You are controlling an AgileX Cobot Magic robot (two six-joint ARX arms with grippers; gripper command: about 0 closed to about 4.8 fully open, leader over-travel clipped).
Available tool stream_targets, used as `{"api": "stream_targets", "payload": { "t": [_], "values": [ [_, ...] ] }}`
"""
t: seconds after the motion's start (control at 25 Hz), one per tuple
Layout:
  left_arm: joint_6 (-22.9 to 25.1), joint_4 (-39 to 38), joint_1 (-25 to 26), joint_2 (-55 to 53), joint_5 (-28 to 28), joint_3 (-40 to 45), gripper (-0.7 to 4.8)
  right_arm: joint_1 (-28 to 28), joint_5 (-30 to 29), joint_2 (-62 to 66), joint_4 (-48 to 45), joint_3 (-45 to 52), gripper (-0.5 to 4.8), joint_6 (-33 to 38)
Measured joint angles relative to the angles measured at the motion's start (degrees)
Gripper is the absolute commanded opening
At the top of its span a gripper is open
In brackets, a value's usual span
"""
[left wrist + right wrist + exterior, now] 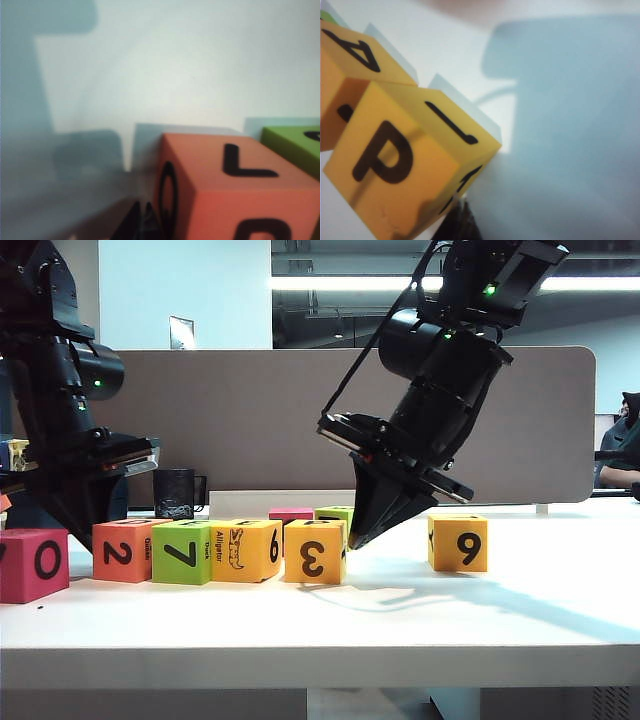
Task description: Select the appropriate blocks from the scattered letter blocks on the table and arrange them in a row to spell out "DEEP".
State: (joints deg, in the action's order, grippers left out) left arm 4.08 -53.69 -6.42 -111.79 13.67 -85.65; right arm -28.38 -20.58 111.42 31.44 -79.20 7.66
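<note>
Behind the white bench runs a grey partition with an office beyond it. Four cubes stand in a row near the bench's front: the orange 2 block, the green 7 block, the yellow alligator block and the yellow-orange 3 block. The first three touch; the last looks just apart. The magenta 0 block sits at nine o'clock of the row, the yellow 9 block well apart at three o'clock.

The right gripper has its jaws clenched to a point, empty, tip down just beside the 3 block at its three o'clock side. Its wrist view shows a P on that cube. The left gripper, jaws clenched and empty, stands at nine o'clock of the 2 block.

My reading is that the row is being squared up. A slow, level nudge low on the end faces should close gaps without tipping or twisting a cube.
</note>
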Motion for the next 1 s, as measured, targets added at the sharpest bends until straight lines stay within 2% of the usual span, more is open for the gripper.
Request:
{"api": "stream_targets", "payload": {
  "t": [0.28, 0.52, 1.0],
  "values": [
    [-1.4, 0.9, -0.3, 0.0, 1.1, 0.3, -0.06, 0.0, 0.0, 0.0, 0.0, 0.0, -0.02, 0.0],
    [-2.7, 0.8, -0.8, 0.0, 5.2, 0.3, -0.06, -0.9, 0.0, 0.0, 0.0, 0.0, -0.02, 0.0],
    [-3.7, 0.5, -4.5, 0.1, 4.0, 0.3, -0.06, -1.3, 1.1, 0.5, 0.4, 0.0, -0.02, -0.1]
  ]
}}
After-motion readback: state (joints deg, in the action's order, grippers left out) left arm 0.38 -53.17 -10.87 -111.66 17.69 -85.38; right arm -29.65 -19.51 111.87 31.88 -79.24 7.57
